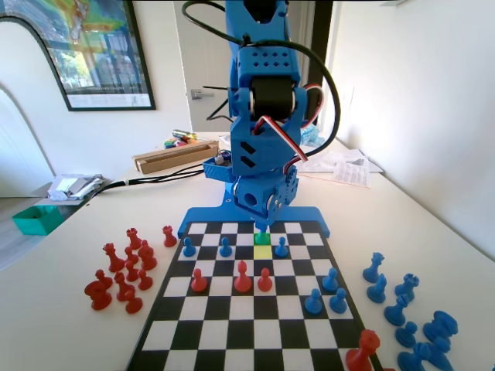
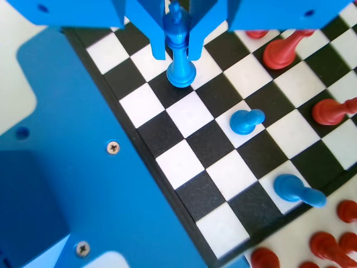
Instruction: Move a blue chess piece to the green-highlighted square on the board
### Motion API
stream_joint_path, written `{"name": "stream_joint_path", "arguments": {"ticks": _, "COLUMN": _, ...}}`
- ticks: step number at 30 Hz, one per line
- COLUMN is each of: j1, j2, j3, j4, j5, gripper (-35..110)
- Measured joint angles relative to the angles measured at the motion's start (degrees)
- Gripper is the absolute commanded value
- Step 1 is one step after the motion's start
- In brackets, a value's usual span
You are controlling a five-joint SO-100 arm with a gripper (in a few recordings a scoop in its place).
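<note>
My gripper (image 1: pixel 263 225) is down low at the far edge of the board (image 1: pixel 255 334), right over the green-highlighted square (image 1: pixel 263 239). In the wrist view the gripper (image 2: pixel 178 49) is shut on the blue chess piece (image 2: pixel 181 70), a slim piece with a knob top. The piece stands upright between the jaws, and its round base rests on a square of the board (image 2: pixel 189 114) beside the blue edge. A yellow square (image 1: pixel 263 252) lies just in front of the green one.
Blue pawns (image 1: pixel 225 247) (image 1: pixel 282 247) flank the yellow square. Red pieces (image 1: pixel 243 277) stand two rows nearer. More blue pawns (image 1: pixel 331 280) are on the right. Loose red pieces (image 1: pixel 124 274) lie off the board on the left and blue ones (image 1: pixel 410 321) on the right. Wrist view: pawn (image 2: pixel 245 120), red piece (image 2: pixel 284 51).
</note>
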Motion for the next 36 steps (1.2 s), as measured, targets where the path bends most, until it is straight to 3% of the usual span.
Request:
{"name": "stream_joint_path", "arguments": {"ticks": 18, "j1": -1.6, "j2": 3.4, "j3": 6.4, "j4": -4.8, "j5": 1.1, "gripper": 2}}
{"name": "stream_joint_path", "arguments": {"ticks": 29, "j1": -1.4, "j2": 3.4, "j3": 7.5, "j4": -7.8, "j5": 1.1, "gripper": 12}}
{"name": "stream_joint_path", "arguments": {"ticks": 36, "j1": -1.4, "j2": 3.4, "j3": 4.8, "j4": -2.1, "j5": 1.3, "gripper": 12}}
